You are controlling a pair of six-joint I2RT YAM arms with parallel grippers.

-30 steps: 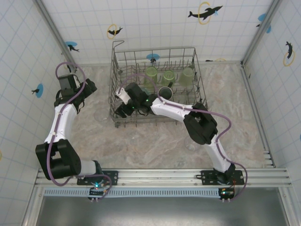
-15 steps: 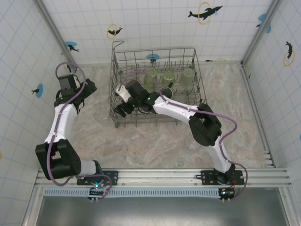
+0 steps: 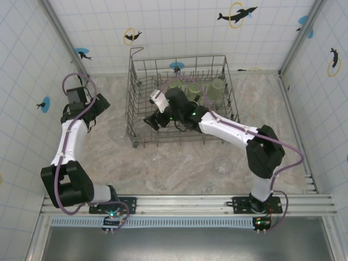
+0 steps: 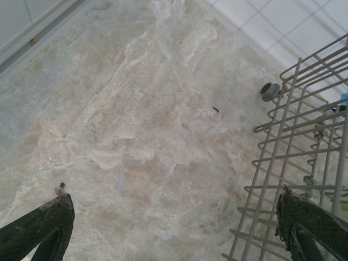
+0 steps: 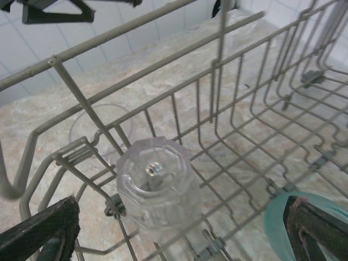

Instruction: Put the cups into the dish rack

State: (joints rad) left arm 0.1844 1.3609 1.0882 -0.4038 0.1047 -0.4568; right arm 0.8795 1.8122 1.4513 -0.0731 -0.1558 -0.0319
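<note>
The grey wire dish rack point(image 3: 220, 70) stands mid-table, with light-green tumblers point(image 3: 217, 87) in its back row. My right gripper point(image 3: 152, 120) hovers inside the rack's front left part, open and holding nothing. In the right wrist view a clear cup point(image 5: 155, 190) sits upside down on the rack floor point(image 5: 255, 109), below and between the spread fingers of the right gripper point(image 5: 182, 228). A teal cup point(image 5: 280, 223) shows beside the right finger. A second clear cup point(image 5: 100, 128) stands outside the rack wall. My left gripper point(image 3: 92, 120) hangs open over bare table, left of the rack point(image 4: 304, 152).
A clear cup point(image 3: 116, 132) stands on the table just left of the rack. Another clear cup point(image 3: 220, 169) stands near the front, right of centre. Tiled walls close in the marbled table point(image 4: 136, 125) on three sides.
My right gripper has drawn back and to the right inside the rack, away from its front left corner, leaving the clear cup standing there. The left arm has barely shifted.
</note>
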